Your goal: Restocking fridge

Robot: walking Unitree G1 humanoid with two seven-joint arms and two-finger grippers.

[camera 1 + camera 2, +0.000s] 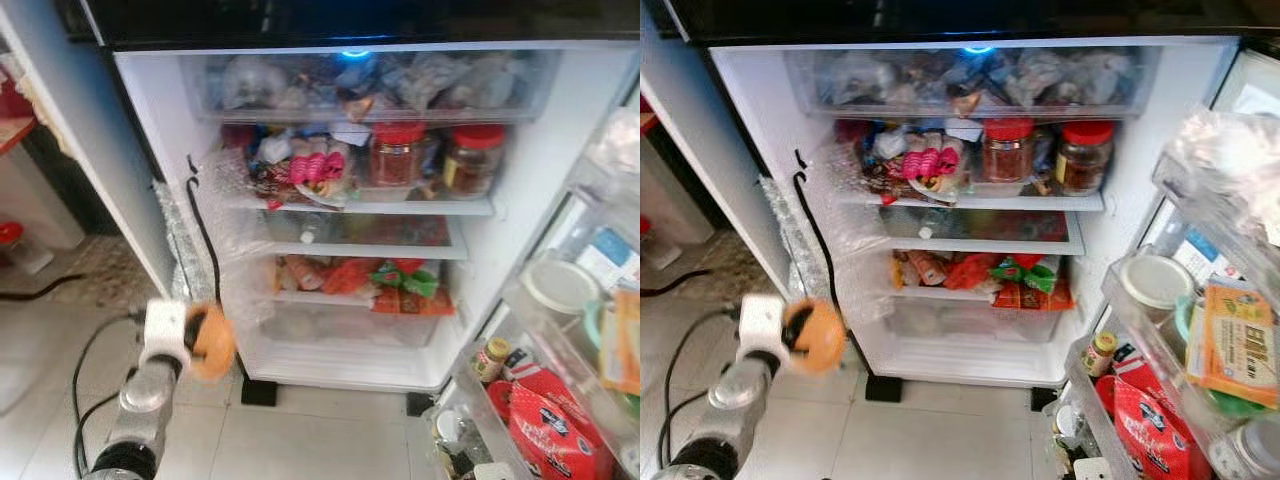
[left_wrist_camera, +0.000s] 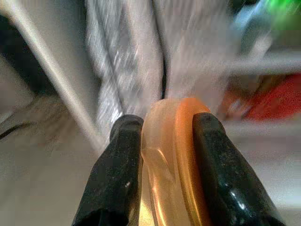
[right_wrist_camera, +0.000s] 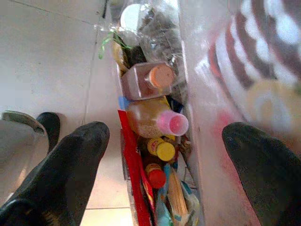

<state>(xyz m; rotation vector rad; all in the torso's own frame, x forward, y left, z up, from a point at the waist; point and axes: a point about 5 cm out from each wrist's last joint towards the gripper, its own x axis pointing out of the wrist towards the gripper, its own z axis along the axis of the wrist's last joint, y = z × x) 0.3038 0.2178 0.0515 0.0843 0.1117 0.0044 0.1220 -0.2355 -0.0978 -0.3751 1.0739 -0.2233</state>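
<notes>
Open fridge ahead, shelves packed. Our left gripper low, left of fridge, fingers pinching orange container. Right gripper fingers spread over door bin bottles. We'd lift container twd freer bottom drawer, approach slow, avoid cable.

One open fridge holds two red-lidded jars side by side on its upper shelf, and one clear drawer sits above them. One orange container sits between two black fingers. In the door's lowest rack, the right wrist view shows two larger bottles and two small ones, one yellow-capped and one red-capped.
</notes>
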